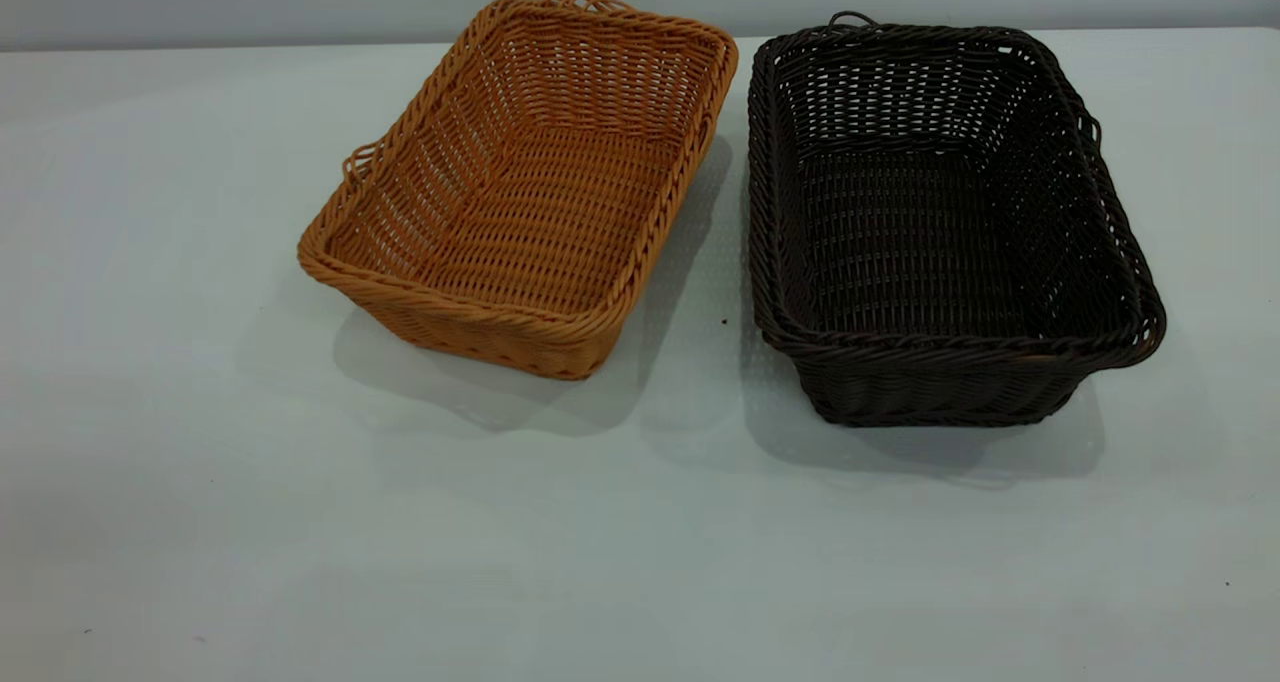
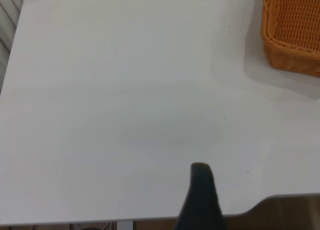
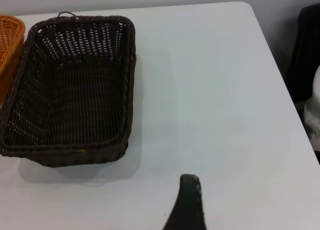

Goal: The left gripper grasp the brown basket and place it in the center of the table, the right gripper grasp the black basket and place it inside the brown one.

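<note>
The brown basket (image 1: 530,182) stands on the table (image 1: 200,412) left of centre, turned at a slight angle, and it is empty. Its corner also shows in the left wrist view as the brown basket (image 2: 295,34). Close beside it on the right stands the black basket (image 1: 940,222), also empty; they do not touch. Only a black part of my left gripper (image 2: 201,195) shows, over bare table near its front edge, well away from the brown basket. My right gripper (image 3: 187,202) shows the same way, over bare table apart from the black basket (image 3: 70,89).
The table's front edge (image 2: 280,197) runs just past my left gripper. Past the table's right edge (image 3: 280,74) a dark object (image 3: 307,49) stands. Neither arm appears in the exterior view.
</note>
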